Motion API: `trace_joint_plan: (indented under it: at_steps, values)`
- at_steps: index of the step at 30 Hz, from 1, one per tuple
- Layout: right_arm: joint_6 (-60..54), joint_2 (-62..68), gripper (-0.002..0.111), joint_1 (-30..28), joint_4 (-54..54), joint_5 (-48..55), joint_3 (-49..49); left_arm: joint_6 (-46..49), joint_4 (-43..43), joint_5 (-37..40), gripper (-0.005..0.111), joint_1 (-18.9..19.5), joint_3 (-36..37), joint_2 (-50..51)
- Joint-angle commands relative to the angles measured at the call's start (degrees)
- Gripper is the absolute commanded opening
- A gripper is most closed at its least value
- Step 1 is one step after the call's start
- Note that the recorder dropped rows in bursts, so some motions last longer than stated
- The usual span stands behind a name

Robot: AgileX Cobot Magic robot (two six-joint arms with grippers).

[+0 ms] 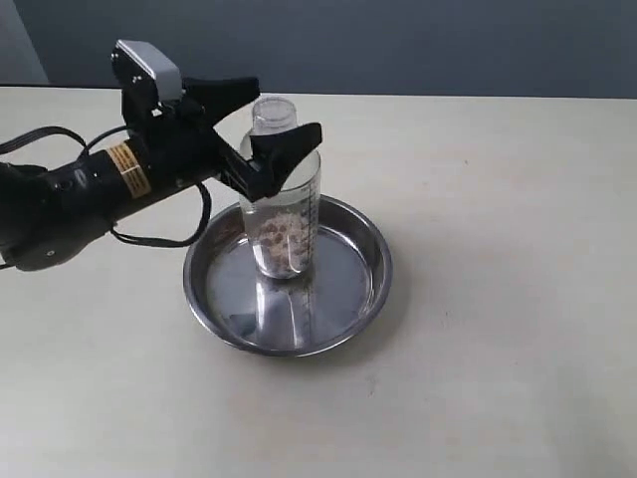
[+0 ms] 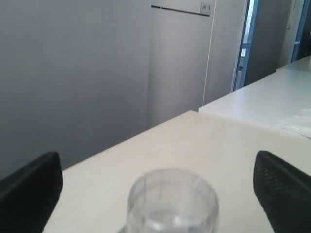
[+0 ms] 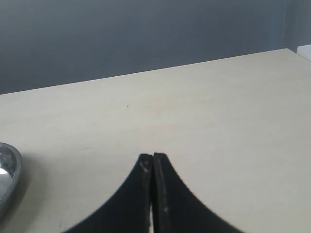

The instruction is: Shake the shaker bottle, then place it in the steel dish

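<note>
Exterior view: the shaker bottle (image 1: 284, 214) stood upright inside the steel dish (image 1: 366, 291), base on the flat bottom, toward the dish's far-left part. Brown bits (image 1: 279, 237) sat in the bottle's lower part; printed markings ran down its side. The dish rested on the pale table (image 1: 498, 349). The left gripper (image 1: 286, 108) came in from the left, jaws spread wide, one finger behind the bottle's top and one in front at shoulder height. From this angle the front finger (image 1: 284, 149) overlapped the bottle, so contact couldn't be told here. The right gripper was out of this view.

Left wrist view: the clear cap (image 2: 172, 199) sat low in the middle, blurred. The left gripper (image 2: 158, 162) was spread open, and its two black fingers (image 2: 34, 189) stood well apart from the cap on both sides, gripping nothing. Table and grey wall lay beyond.

Right wrist view: the right gripper (image 3: 153, 160) was closed, fingertips pressed together with nothing between them, over bare table (image 3: 194, 111). A sliver of the steel dish (image 3: 7, 170) rim showed at the picture's edge, apart from the gripper.
</note>
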Motion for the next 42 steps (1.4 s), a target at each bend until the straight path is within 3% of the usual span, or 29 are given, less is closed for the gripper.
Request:
trace_joint_plan:
  at_steps: [1,2,4,5,7,11,14,28,30,32,38,42]
  values:
    - [-0.1,-0.3,-0.001,-0.2,-0.1,-0.6,0.1,-2.1,-1.1,0.7,0.101,0.0,0.1,-9.7]
    - [-0.1,-0.3,-0.001,-0.2,-0.1,-0.6,0.1,-3.9,-0.8,7.3,0.096,0.0,0.1,-14.0]
    - [-0.1,-0.3,-0.001,-0.2,-0.1,-0.6,0.1,-7.0,3.5,23.9,0.076,0.0,0.1,-24.4]
    - [-0.1,-0.3,-0.001,-0.2,-0.1,-0.6,0.1,-10.3,7.1,33.6,0.06,-0.1,0.1,-30.8]
    - [-0.1,-0.3,-0.001,-0.2,-0.1,-0.6,0.1,-21.7,15.2,45.2,0.031,-0.1,0.1,-41.6]
    - [-0.1,-0.3,-0.001,-0.2,-0.1,-0.6,0.1,-36.2,25.0,54.7,0.0,-0.1,1.3,-55.4]
    - [-0.1,-0.3,-0.001,-0.2,-0.1,-0.6,0.1,-42.4,28.6,58.9,0.0,-0.1,3.9,-63.4]
    - [-0.1,-0.3,-0.001,-0.2,-0.1,-0.6,0.1,-42.4,28.3,62.8,0.0,-0.1,21.9,-80.2]
    - [-0.1,-0.3,-0.001,-0.2,-0.1,-0.6,0.1,-48.3,31.2,63.0,0.0,-0.1,25.7,-83.3]
    - [-0.1,-0.3,-0.001,-0.2,-0.1,-0.6,0.1,-58.6,39.8,63.5,0.0,0.0,30.7,-87.5]
    - [-0.1,-0.3,-0.001,-0.2,-0.1,-0.6,0.1,-69.0,43.0,64.3,0.0,0.0,41.9,-98.0]
    - [-0.1,-0.3,-0.001,-0.2,-0.1,-0.6,0.1,-76.0,48.5,65.7,0.0,0.0,42.2,-101.2]
